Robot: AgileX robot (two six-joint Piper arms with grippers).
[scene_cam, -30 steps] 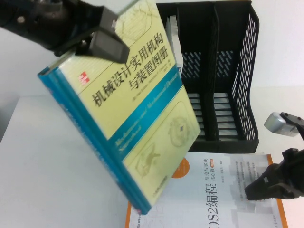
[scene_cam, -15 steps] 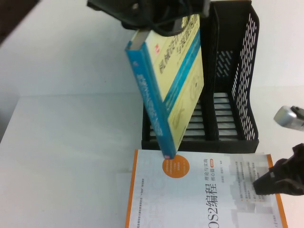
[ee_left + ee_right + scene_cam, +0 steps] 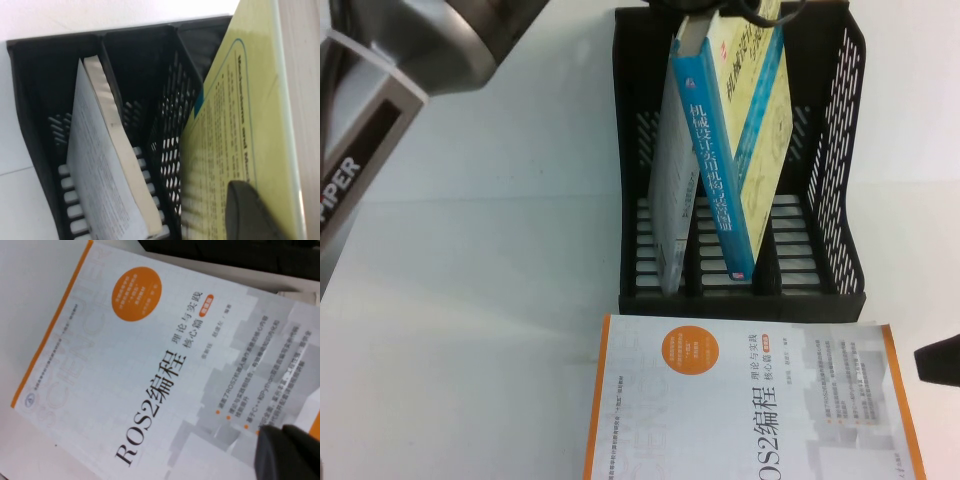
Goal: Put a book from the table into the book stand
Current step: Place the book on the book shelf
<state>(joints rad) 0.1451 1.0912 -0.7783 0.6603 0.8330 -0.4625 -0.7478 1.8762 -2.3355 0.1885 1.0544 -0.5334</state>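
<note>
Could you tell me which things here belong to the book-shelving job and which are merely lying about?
Job:
- book, gripped by left tool, above the middle slot
- book stand
- table

Lying about:
- white book with orange edges
- thin grey-white book
- right tool

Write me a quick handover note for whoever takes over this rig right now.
Left gripper: at the top of the stand, shut on the book, one finger pressed on its yellow cover.
Right gripper: low at the table's right edge, beside the white book; holds nothing that I can see.
Book: held tilted above the middle slot of the stand, its bottom edge not yet on the slatted base. A thin grey book leans in the left slot.
Done: book lifted and brought over the stand.
Left: lower the book into the slot, then release and withdraw the left arm.
</note>
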